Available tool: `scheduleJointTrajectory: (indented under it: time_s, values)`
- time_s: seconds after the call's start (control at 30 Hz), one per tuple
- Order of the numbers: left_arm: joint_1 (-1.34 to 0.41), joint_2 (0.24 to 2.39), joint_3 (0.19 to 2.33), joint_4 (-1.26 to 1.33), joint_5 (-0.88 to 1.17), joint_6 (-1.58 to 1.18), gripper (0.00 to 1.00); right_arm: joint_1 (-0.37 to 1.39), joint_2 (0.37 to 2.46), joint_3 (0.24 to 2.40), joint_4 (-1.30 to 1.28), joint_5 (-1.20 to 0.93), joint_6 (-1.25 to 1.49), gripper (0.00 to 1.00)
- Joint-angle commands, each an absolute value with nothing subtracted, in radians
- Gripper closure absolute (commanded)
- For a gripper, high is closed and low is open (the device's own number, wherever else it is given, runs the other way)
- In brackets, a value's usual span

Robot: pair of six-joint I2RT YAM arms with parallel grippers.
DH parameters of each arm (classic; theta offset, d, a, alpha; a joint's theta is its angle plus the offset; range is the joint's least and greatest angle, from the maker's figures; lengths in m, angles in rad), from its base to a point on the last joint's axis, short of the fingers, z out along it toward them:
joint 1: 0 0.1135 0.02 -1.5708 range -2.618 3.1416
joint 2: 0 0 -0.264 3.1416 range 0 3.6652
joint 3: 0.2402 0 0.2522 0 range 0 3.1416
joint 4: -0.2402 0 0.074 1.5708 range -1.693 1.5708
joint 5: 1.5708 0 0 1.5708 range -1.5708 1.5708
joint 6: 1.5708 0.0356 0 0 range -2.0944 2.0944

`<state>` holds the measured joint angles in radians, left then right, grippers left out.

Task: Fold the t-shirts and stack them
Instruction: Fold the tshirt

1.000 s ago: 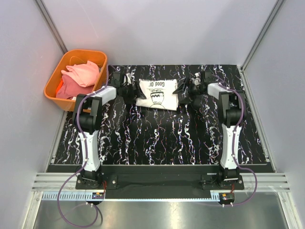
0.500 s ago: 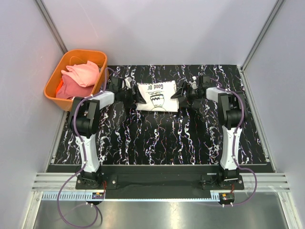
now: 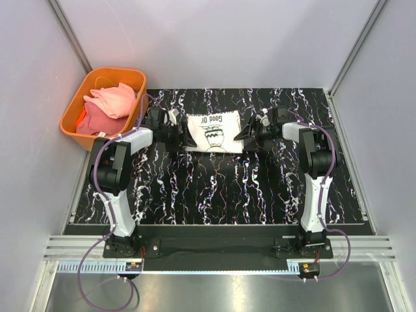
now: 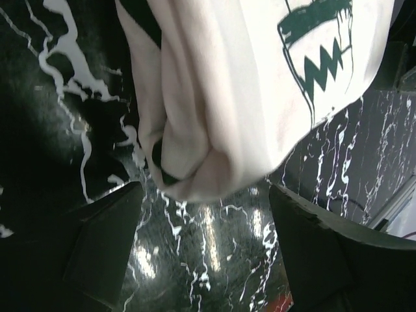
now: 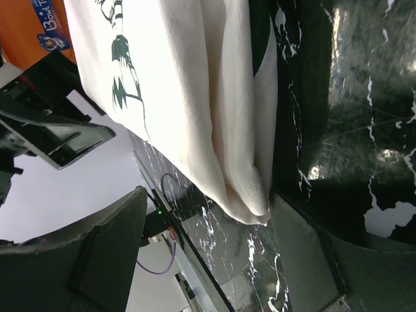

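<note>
Here, the folded cream shirt (image 3: 213,130) is laid at the far middle of the table (image 3: 214,188). It is flanked by the left gripper (image 3: 186,134) and right gripper (image 3: 244,132), both spread wide with their fingers at the side edges of the cloth.

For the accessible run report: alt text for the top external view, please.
A folded cream t-shirt lies on the black marbled table, the left gripper and right gripper open at its two sides. Pink t-shirts sit in an orange basket at the far left.

In both wrist views the cream t-shirt (image 4: 227,84) runs past the top edge, print cropped.
</note>
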<state>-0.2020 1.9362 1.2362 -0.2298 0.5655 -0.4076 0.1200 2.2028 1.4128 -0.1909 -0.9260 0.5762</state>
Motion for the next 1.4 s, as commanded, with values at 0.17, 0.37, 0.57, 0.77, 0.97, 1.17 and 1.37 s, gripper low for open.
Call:
scheduleJointTrajectory:
  time_s: [0.17, 0.37, 0.57, 0.77, 0.97, 1.17, 1.37]
  values:
    - [-0.204, 1.793, 1.215, -0.153, 0.534, -0.365, 0.16, 0.129, 2.12, 1.394, -0.184, -0.92, 0.551, 0.17]
    - [-0.204, 1.917, 1.296, -0.175, 0.561, -0.37, 0.15, 0.129, 2.135, 1.428, -0.186, -0.923, 0.564, 0.16]
    - [-0.206, 1.973, 1.339, -0.157, 0.578, -0.367, 0.12, 0.129, 2.158, 1.463, -0.187, -0.934, 0.581, 0.16]
    - [-0.21, 1.965, 1.316, -0.117, 0.623, -0.397, 0.19, 0.13, 2.168, 1.471, -0.189, -0.939, 0.583, 0.2]
    - [-0.212, 1.974, 1.293, -0.11, 0.635, -0.426, 0.33, 0.133, 2.175, 1.466, -0.19, -0.937, 0.58, 0.22]
    - [-0.212, 1.996, 1.307, -0.166, 0.618, -0.443, 0.49, 0.14, 2.18, 1.456, -0.189, -0.936, 0.581, 0.32]
    - [-0.212, 1.994, 1.305, -0.19, 0.618, -0.431, 0.3, 0.143, 2.158, 1.417, -0.19, -0.914, 0.558, 0.24]
